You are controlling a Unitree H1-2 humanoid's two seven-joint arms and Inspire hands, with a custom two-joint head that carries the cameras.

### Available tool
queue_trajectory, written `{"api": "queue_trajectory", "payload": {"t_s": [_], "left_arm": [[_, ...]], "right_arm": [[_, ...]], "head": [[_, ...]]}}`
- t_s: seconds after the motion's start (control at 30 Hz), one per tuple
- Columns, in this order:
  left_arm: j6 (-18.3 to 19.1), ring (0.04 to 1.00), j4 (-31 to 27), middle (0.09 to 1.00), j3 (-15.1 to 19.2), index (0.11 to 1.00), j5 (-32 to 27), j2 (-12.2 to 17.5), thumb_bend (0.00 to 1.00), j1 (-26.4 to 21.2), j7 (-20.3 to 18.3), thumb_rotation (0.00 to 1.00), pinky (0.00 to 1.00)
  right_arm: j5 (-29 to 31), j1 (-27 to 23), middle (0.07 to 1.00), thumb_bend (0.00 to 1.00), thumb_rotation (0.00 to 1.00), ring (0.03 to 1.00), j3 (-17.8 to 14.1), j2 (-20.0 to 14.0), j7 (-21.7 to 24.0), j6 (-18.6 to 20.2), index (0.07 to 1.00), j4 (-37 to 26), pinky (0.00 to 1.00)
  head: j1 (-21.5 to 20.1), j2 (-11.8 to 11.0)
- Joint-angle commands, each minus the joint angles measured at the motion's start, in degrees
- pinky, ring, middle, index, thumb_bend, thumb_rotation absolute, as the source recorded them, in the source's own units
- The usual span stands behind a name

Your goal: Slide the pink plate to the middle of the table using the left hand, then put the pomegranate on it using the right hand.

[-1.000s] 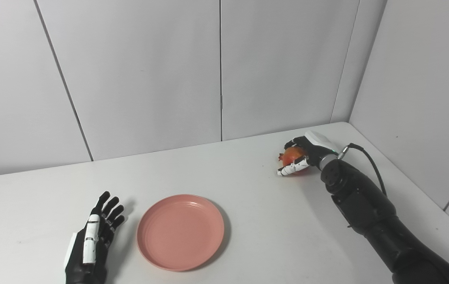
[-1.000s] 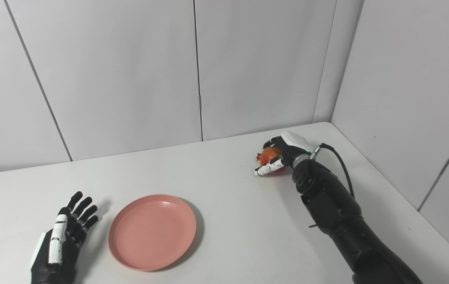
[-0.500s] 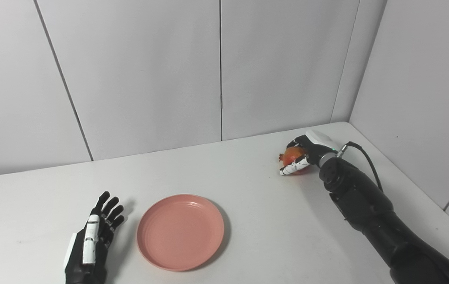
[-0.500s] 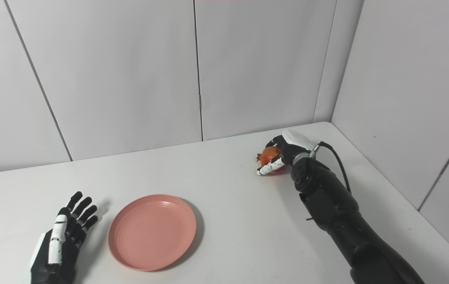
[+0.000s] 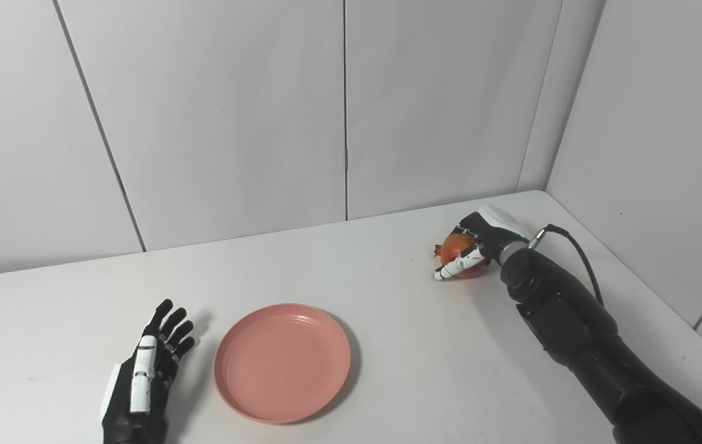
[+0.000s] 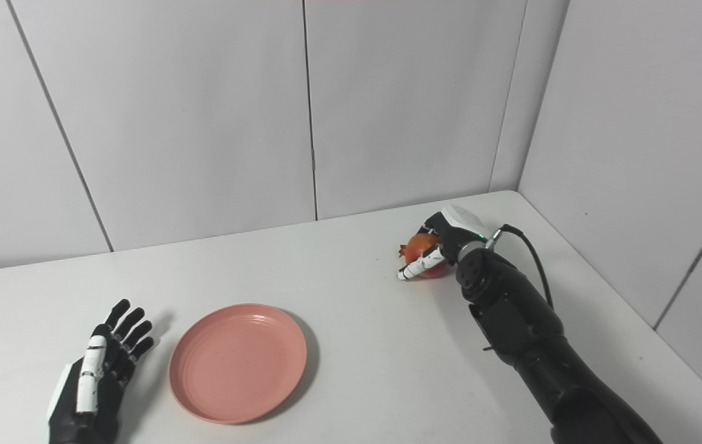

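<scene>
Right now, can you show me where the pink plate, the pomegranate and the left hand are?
pink plate (image 5: 282, 362), left eye view, its middle.
pomegranate (image 5: 453, 245), left eye view, bare top skin.
left hand (image 6: 89, 382), right eye view, its back.

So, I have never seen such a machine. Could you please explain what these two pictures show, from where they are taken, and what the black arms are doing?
Both pictures come from two cameras side by side on the head of a humanoid robot, so they show one scene from slightly different places. The robot looks down at a white table in a corner of grey walls.

The black arms are its own. The left robot hand rests open on the table and holds nothing. Just beside it lies an empty pink plate.

Far on the right, the right robot hand is closed around a red pomegranate, with the thumb across its front and fingers curled over its far side. Whether the fruit is lifted off the table, I cannot tell.
</scene>
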Motion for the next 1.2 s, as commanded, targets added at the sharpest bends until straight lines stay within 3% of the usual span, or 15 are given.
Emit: {"api": "queue_trajectory", "payload": {"t_s": [0.0,0.27,0.5,0.7,0.83,1.0,1.17], "left_arm": [[0.7,0.905,-0.7,0.920,0.0,0.905,-0.1,0.1,0.39,-0.4,0.1,1.00,0.90],[0.1,0.899,-0.6,0.915,-0.6,0.903,1.2,-0.7,0.39,-0.6,1.0,1.00,0.89],[0.0,0.890,-1.0,0.908,-1.3,0.898,2.7,-1.5,0.40,-0.6,2.2,1.00,0.88],[0.4,0.887,-1.7,0.903,-1.8,0.892,4.0,-2.8,0.40,-0.6,3.7,1.00,0.87],[0.9,0.887,-2.2,0.901,-1.9,0.889,4.4,-3.8,0.39,-0.6,4.5,1.00,0.87],[1.4,0.885,-3.1,0.899,-2.5,0.887,5.3,-4.8,0.39,-0.5,5.7,1.00,0.86],[1.9,0.875,-3.7,0.892,-2.9,0.882,6.4,-6.0,0.40,-0.5,6.9,1.00,0.85]], "right_arm": [[0.2,-2.4,0.401,0.50,0.14,0.343,-1.4,-1.8,-0.2,0.9,0.478,-4.1,0.30],[0.9,0.0,0.401,0.50,0.14,0.350,-3.8,-1.9,1.4,2.9,0.479,-15.3,0.30],[0.3,1.5,0.414,0.50,0.14,0.363,-3.6,-1.0,2.9,3.7,0.479,-25.7,0.31],[-1.0,2.2,0.426,0.50,0.14,0.363,-1.9,1.1,5.5,4.2,0.482,-34.7,0.31],[-2.6,2.3,0.426,0.50,0.14,0.352,-0.9,4.1,7.9,4.4,0.482,-39.5,0.29],[-3.6,1.9,0.421,0.50,0.14,0.349,1.3,7.5,11.0,4.2,0.482,-42.9,0.30],[-5.5,1.7,0.407,0.50,0.14,0.323,5.2,10.5,10.2,2.5,0.483,-42.4,0.26]], "head": [[0.1,0.0],[2.3,0.2],[4.2,0.3],[7.0,0.5],[8.8,0.9],[11.6,1.5],[13.6,2.1]]}}
